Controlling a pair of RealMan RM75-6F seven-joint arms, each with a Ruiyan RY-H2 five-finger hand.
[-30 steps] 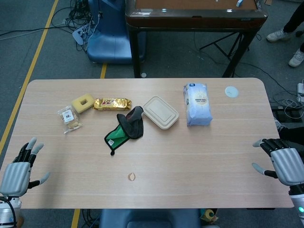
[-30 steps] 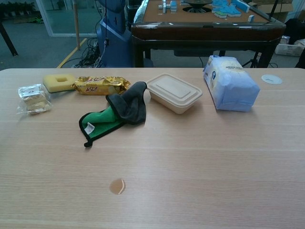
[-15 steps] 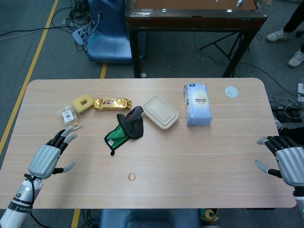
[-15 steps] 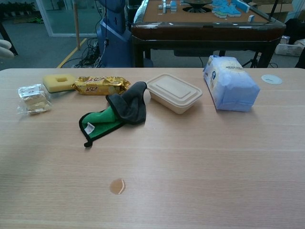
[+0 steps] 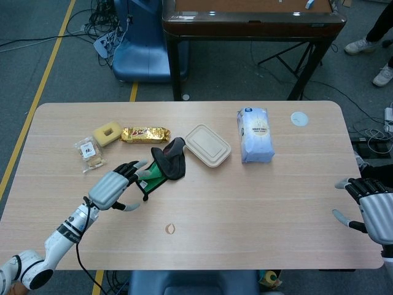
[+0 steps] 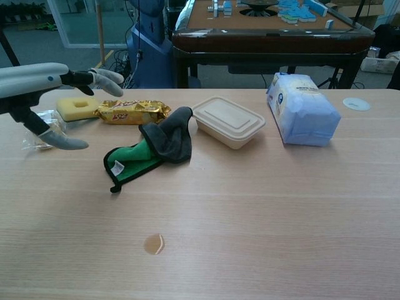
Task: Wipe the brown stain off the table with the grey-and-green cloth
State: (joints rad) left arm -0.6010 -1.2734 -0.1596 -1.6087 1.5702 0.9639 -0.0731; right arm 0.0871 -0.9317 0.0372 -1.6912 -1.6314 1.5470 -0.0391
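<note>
The grey-and-green cloth (image 5: 163,167) (image 6: 150,151) lies crumpled on the table, left of centre. A small brown stain (image 5: 170,229) (image 6: 154,244) marks the wood nearer the front edge. My left hand (image 5: 114,187) (image 6: 44,94) hovers open just left of the cloth, its fingers spread toward it and holding nothing. In the head view my right hand (image 5: 371,210) is open at the table's right edge, far from the cloth; the chest view does not show it.
Behind the cloth are a beige lidded box (image 5: 207,145) (image 6: 228,121), a gold snack bar (image 5: 144,134) (image 6: 132,111), a yellow sponge (image 5: 107,133) (image 6: 77,107), a clear snack packet (image 5: 89,153) (image 6: 43,129) and a blue-white bag (image 5: 254,134) (image 6: 302,108). A white disc (image 5: 299,118) lies far right.
My left hand has swept from the table's front-left corner rightward and forward to just beside the cloth, entering the chest view. The right hand has barely shifted. Cloth and stain are unmoved.
</note>
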